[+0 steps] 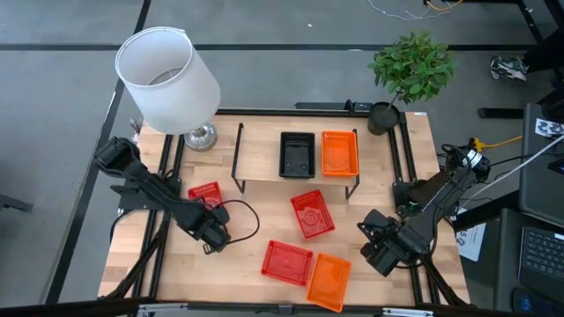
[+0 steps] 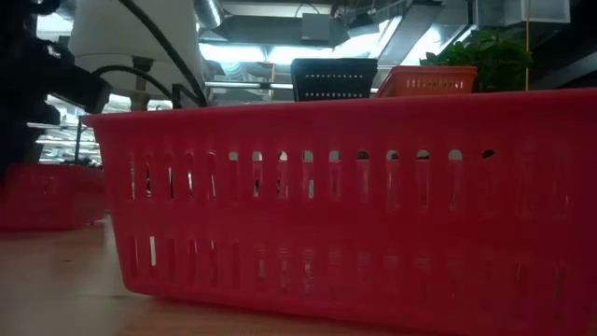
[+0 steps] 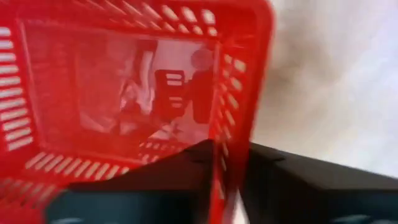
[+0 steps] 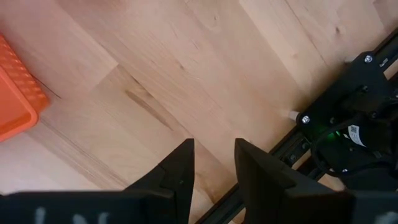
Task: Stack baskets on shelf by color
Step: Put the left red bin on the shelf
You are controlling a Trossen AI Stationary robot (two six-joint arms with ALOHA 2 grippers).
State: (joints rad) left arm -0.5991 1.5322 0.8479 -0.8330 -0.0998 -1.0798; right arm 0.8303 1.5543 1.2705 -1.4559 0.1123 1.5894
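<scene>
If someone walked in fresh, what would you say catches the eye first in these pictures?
Probably the big white lamp at the table's far left corner, then the bright baskets: a black basket and an orange basket side by side on the shelf. The left hand grips a red basket by its wall.

- High view: overhead, looking straight down on the whole table [image 1: 247, 255] and both arms.
- Low view: at tabletop height, pressed close to 1 red basket [image 2: 354, 205] whose wall fills the picture; the shelf baskets show behind, as in the high view.
- Left wrist view: very close, looking into a red basket [image 3: 124, 93].
- Right wrist view: looks down on bare wood, an orange basket [image 4: 15, 93] at the picture's edge.
</scene>
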